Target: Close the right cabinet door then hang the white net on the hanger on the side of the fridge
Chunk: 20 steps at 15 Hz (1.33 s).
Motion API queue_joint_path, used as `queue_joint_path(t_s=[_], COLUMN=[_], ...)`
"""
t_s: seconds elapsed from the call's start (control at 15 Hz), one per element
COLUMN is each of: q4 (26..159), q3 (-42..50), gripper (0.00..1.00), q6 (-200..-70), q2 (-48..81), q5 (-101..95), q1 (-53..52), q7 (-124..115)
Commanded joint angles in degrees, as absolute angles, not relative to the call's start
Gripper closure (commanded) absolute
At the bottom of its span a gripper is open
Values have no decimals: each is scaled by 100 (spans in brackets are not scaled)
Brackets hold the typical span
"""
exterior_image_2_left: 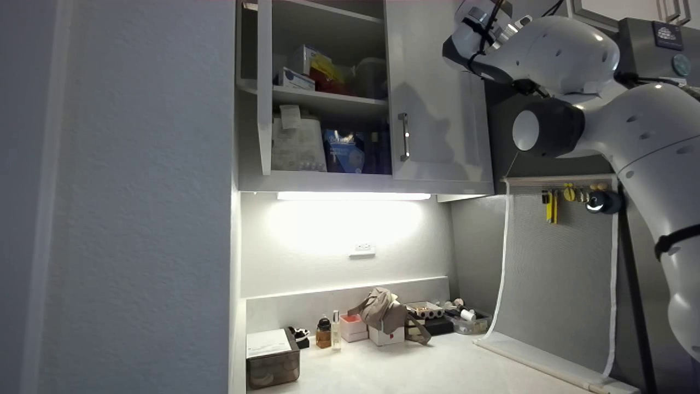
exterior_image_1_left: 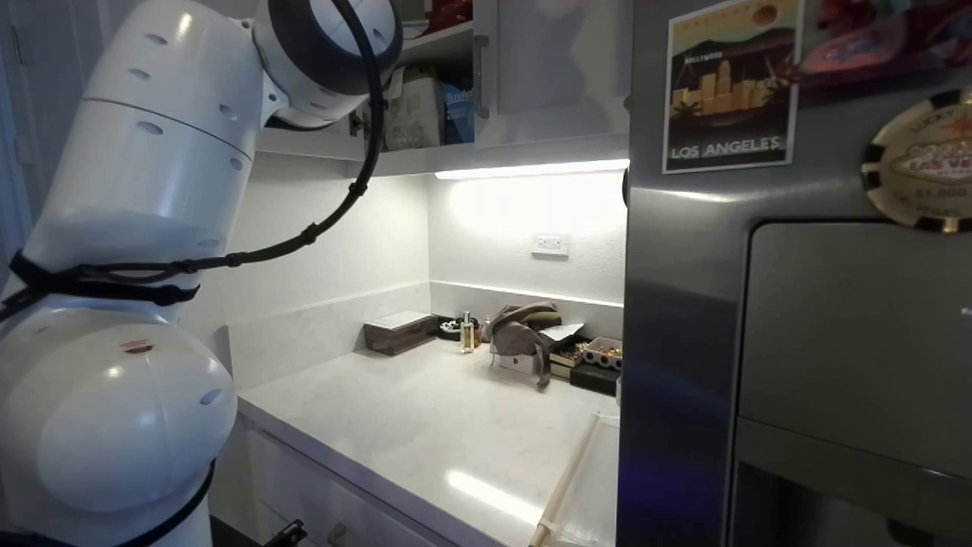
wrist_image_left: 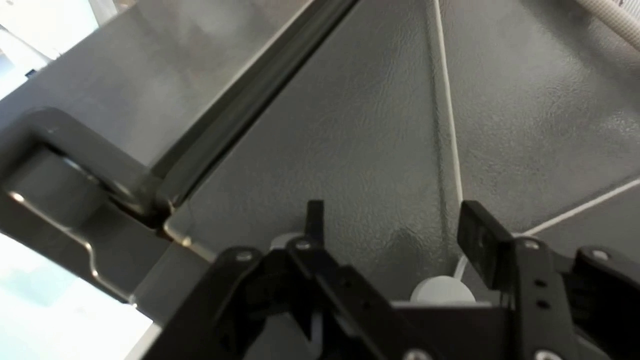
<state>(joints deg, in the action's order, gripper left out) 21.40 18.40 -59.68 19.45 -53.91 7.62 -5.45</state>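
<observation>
Beside the fridge [exterior_image_1_left: 680, 342], the gripper [wrist_image_left: 391, 217] has its fingers spread apart, holding nothing. The white net [exterior_image_2_left: 558, 279] hangs along the fridge's side, its bottom rod [exterior_image_1_left: 567, 479] on the counter [exterior_image_1_left: 395, 425]. Farther back, next to the fridge, the right cabinet door [exterior_image_2_left: 437, 104] is closed.

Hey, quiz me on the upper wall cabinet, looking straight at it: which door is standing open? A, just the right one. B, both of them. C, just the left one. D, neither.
C: in an exterior view the left cabinet door is swung out, seen nearly edge-on, with the shelf showing beside it, while the right cabinet door lies shut.
</observation>
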Motion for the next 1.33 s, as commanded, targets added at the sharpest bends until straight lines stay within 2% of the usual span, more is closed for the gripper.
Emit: queue_joint_path(t_s=[0.0, 0.8, 1.27], q4=[2050, 2231, 2158], q3=[1765, 1352, 1258], gripper=[0, 0, 0], q6=[-5803, -5182, -4860], q2=[1933, 1639, 1780], q5=[-5245, -5176, -5225], q1=[797, -268, -340], q7=[-308, 202, 927])
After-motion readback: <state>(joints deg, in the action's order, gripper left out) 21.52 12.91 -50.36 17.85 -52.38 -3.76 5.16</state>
